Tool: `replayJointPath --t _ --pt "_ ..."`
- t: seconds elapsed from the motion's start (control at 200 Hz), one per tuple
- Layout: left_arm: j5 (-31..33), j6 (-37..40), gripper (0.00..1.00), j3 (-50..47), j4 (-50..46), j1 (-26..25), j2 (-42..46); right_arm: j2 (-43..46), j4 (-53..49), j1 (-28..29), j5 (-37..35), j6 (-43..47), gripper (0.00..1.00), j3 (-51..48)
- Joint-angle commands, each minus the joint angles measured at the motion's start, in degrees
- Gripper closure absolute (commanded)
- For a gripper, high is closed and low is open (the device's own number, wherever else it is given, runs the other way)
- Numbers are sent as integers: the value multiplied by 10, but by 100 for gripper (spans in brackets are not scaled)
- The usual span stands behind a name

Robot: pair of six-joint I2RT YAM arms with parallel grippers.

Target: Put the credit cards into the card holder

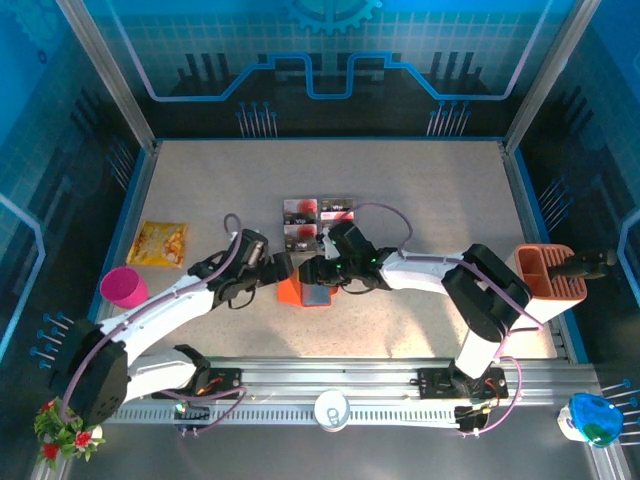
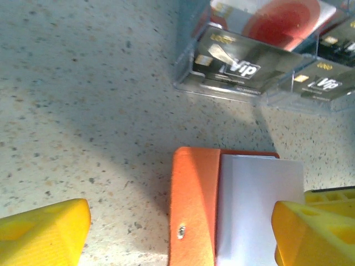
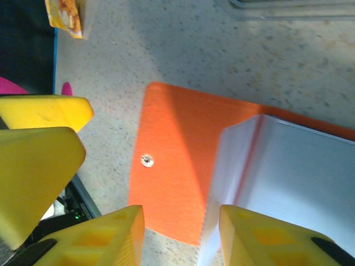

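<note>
One open card holder point(image 1: 290, 293) lies lengthwise left-right (orange side leftward).

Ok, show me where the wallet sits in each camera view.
Top camera: wallet mid-picture, just below the cards.
Left wrist: wallet bottom centre, cards above it.
Right wrist: wallet from centre to right edge.
Shared landmark: the metal snap on its orange flap, seen in both wrist views.

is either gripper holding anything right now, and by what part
Nothing looks gripped. The right gripper straddles an edge of the wallet with fingers apart; the left gripper is spread wide over it.
</note>
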State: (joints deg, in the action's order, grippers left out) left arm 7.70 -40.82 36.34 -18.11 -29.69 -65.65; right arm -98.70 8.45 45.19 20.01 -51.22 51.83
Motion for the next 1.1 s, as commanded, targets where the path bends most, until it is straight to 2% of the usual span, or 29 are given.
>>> replayJointPath --t 0.0,0.265,0.45,0.65,0.825,0.956,1.051,1.096 --pt "-5 -26 14 -14 -28 20 33 -17 -26 13 4 -2 55 34" --pt "-31 -15 13 -20 -44 56 57 -68 -24 31 13 -11 40 79" --pt "-45 -7 13 -19 -43 69 55 -109 31 30 39 -45 37 75" --pt "-57 0 13 -16 -46 78 48 -112 67 28 48 -65 37 56" --pt "-60 6 13 -13 -59 79 44 -95 100 25 42 -72 42 38" --pt "-58 8 13 -15 -64 80 47 -87 110 22 38 -75 53 21" --pt "-59 8 13 -18 -63 80 46 -86 116 21 41 -77 56 10" --pt "-60 8 13 -18 -62 80 44 -88 120 20 43 -79 64 4"
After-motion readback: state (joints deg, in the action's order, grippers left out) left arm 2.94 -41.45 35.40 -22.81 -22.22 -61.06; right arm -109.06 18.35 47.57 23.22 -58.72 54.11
